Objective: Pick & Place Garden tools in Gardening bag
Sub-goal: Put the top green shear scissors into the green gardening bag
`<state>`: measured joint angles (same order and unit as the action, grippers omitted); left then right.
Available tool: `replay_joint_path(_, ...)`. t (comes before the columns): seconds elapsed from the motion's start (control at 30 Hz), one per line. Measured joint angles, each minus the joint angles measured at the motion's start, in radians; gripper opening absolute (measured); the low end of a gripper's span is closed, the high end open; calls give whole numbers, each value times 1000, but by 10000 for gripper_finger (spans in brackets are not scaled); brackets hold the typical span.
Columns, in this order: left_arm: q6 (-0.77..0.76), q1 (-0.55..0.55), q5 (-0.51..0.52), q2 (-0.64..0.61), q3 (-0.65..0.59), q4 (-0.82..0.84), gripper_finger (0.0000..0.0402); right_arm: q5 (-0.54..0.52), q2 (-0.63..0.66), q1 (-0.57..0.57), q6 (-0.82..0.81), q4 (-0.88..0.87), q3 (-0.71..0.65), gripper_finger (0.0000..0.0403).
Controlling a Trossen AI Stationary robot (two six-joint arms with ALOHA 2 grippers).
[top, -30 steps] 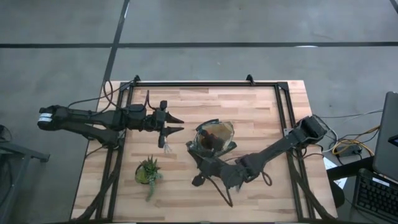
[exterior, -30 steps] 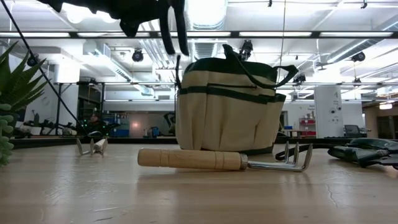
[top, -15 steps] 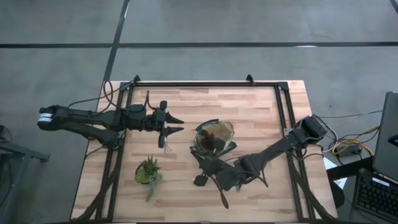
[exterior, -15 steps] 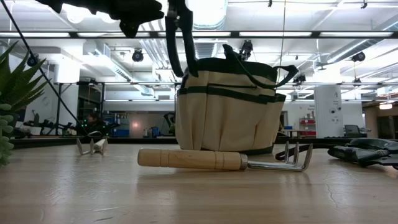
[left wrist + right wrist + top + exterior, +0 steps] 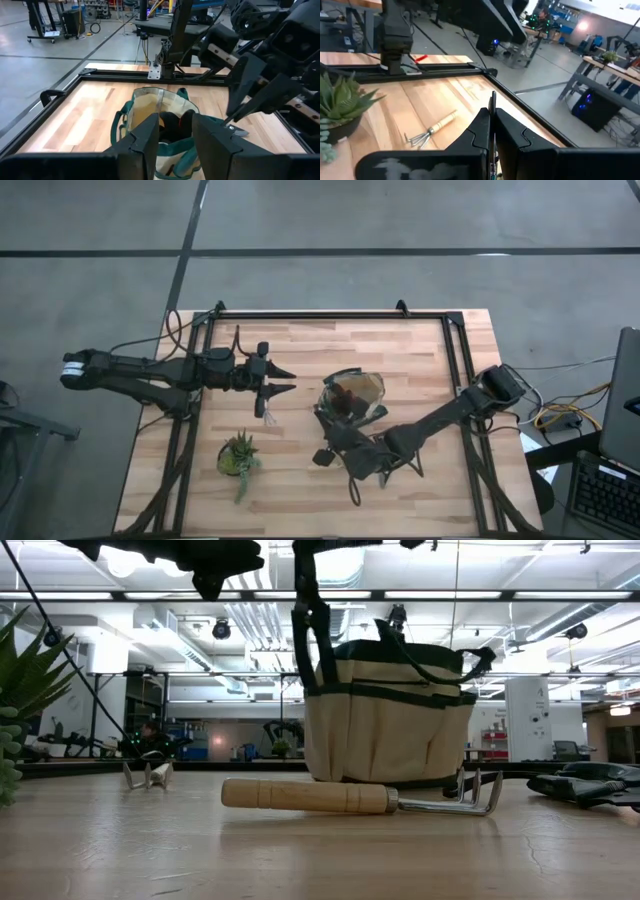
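The olive-and-tan gardening bag (image 5: 352,402) stands on its base mid-table, its mouth open, with dark and red things inside (image 5: 172,125). My right gripper (image 5: 322,457) is near the bag's near-left side, shut on one dark loop handle. My left gripper (image 5: 288,380) hangs open and empty to the left of the bag, above a small pronged tool (image 5: 265,410). A second wooden-handled pronged tool (image 5: 350,797) lies flat in front of the bag. A pruner (image 5: 585,786) lies at the right. My right gripper pinches the bag's dark loop handle (image 5: 492,102) between its two shut fingers, with the strap showing as a thin edge in the gap. In the low view the strap (image 5: 303,610) runs up taut from the bag's rim. The bag's base stays on the table.
A green potted succulent (image 5: 238,457) stands near the front left and also shows in the right wrist view (image 5: 342,107). A black metal frame (image 5: 320,315) runs round the wooden table. There is bare wood at the far side and at the front left.
My right gripper has come down and gone a little toward the table's right and far side, still shut on the loop handle. The strap has drawn taut. The bag has slid toward the table's right, still on its base.
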<state>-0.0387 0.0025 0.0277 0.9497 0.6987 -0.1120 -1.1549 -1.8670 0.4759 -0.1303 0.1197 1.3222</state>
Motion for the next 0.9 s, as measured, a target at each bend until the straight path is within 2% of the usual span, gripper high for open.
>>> replay_joint_path(0.53, -17, 0, 0, 0, 0, 0, 122, 29, 1, -11, -113, -4, -105, 8)
replay_joint_path(0.9, -26, 0, 0, 0, 0, 0, 122, 29, 2, -38, -267, 0, -202, 8)
